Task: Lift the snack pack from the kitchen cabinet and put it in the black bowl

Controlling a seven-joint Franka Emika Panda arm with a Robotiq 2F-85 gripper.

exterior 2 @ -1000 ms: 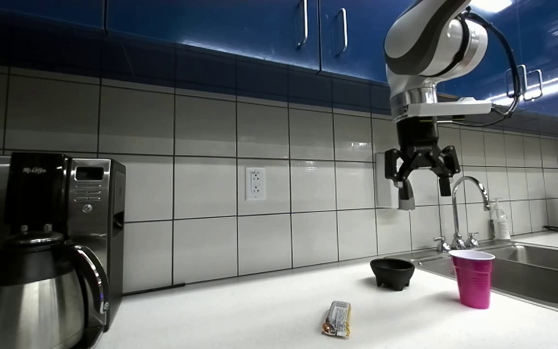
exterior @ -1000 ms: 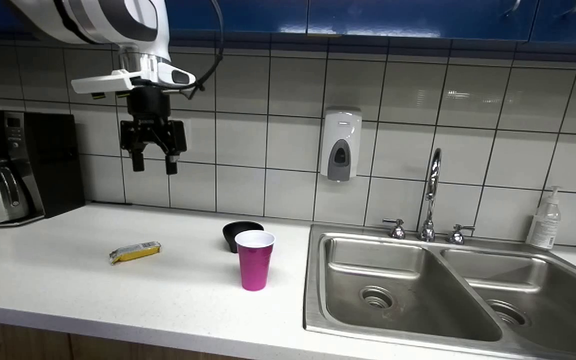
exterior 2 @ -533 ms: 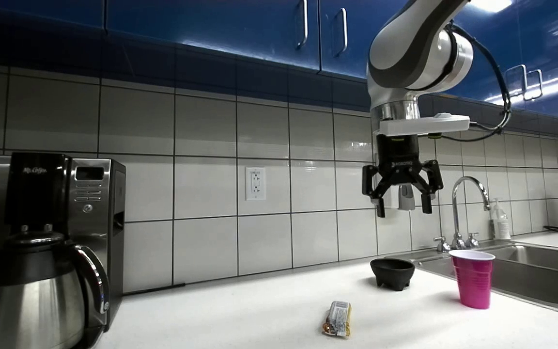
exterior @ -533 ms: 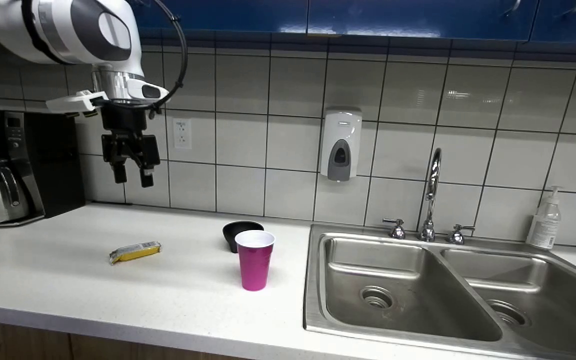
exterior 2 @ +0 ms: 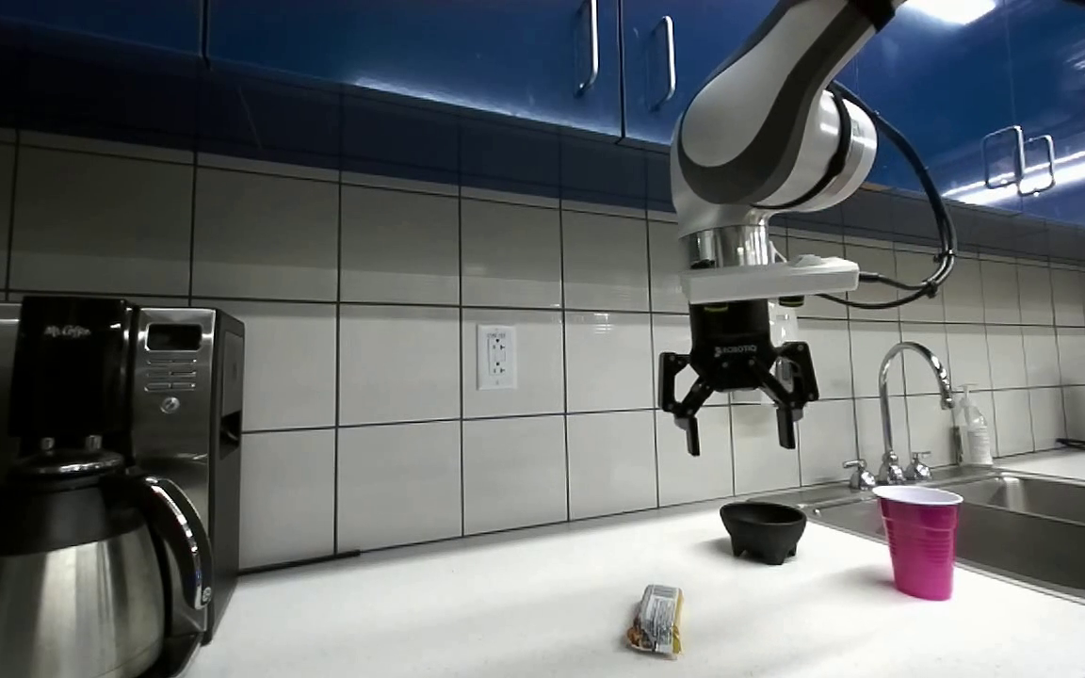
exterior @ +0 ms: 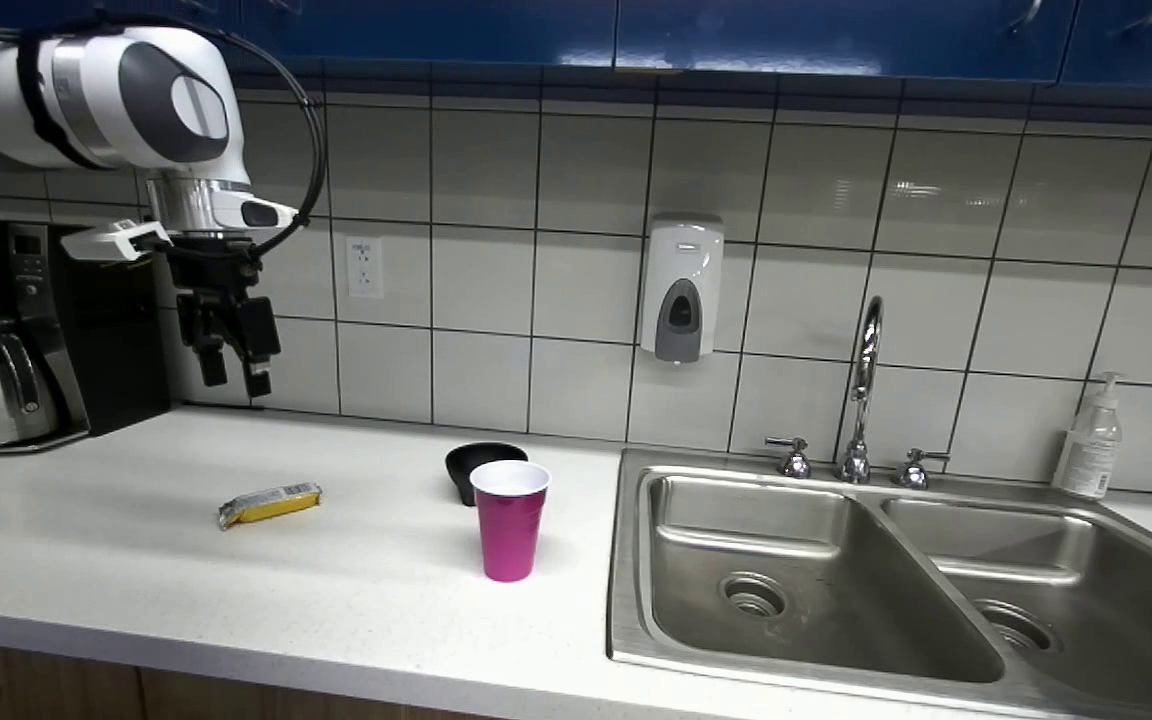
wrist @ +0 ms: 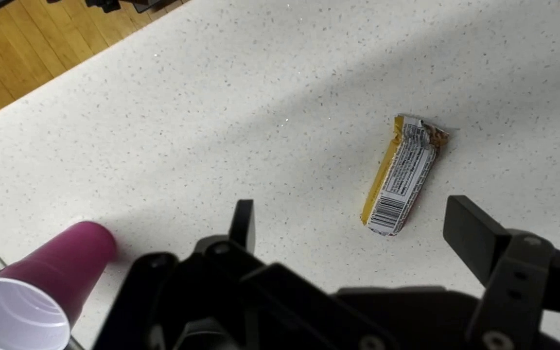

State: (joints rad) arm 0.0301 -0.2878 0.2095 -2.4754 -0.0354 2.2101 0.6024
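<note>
The snack pack [exterior: 269,503] lies flat on the white countertop of the kitchen cabinet [exterior: 366,610], yellow with a grey printed side. It also shows in an exterior view [exterior 2: 657,620] and in the wrist view [wrist: 400,177], barcode end toward the jaws. The small black bowl [exterior: 476,458] stands upright near the wall, partly behind the pink cup; an exterior view [exterior 2: 762,532] shows it fully. In the wrist view I cannot make out the bowl. My gripper [exterior: 236,376] is open and empty, pointing down, well above the countertop. It also shows open in an exterior view [exterior 2: 740,441] and the wrist view [wrist: 350,221].
The pink cup [exterior: 509,530] stands upright beside the bowl and also shows in the wrist view [wrist: 66,267]. The steel double sink [exterior: 626,600] lies beyond the cup. A coffee maker [exterior 2: 128,424] stands at the other end, against the tiled wall. Blue cabinets [exterior 2: 411,56] hang above.
My arm and gripper have moved left and down in both exterior views, lower over the countertop and away from the sink. The gripper stays open. Snack pack, bowl and cup have not moved.
</note>
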